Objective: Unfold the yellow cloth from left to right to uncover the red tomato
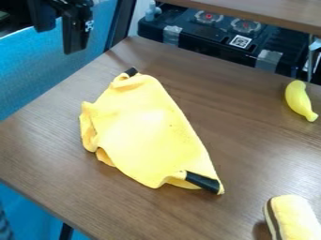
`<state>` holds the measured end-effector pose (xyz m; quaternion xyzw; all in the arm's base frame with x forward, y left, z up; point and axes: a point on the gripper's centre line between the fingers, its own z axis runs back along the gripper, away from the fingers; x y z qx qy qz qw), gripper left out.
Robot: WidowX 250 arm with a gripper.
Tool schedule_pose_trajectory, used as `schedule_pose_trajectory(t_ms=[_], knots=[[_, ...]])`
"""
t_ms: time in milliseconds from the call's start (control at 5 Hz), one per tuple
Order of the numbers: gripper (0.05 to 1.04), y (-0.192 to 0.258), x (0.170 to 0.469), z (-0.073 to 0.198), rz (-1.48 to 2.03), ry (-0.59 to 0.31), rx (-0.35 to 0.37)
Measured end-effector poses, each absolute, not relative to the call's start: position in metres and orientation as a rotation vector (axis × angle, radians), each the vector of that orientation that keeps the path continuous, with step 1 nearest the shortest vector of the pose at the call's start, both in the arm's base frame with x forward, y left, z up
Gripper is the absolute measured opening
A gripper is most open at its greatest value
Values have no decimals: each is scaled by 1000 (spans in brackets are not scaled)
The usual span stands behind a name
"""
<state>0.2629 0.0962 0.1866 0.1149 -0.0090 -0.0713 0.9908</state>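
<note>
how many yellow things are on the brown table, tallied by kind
cloth: 1
banana: 1
dark-striped roll-like piece, partly out of frame: 1
total: 3

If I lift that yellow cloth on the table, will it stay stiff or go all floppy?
Probably floppy: the yellow cloth has soft creases and a rumpled left edge, so it would likely sag from wherever it's pinched. It looks thin, so I'd expect it to be light. The dark strip at its lower right corner might bend less easily.
</note>
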Motion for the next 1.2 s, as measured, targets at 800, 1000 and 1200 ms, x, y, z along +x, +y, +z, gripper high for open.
schedule_pose_trajectory(t_ms=[800,1000,1200], knots=[[999,136,249,141,147,-166,-150],[999,154,232,110,308,-248,-168],[999,153,226,94,359,-268,-136]])
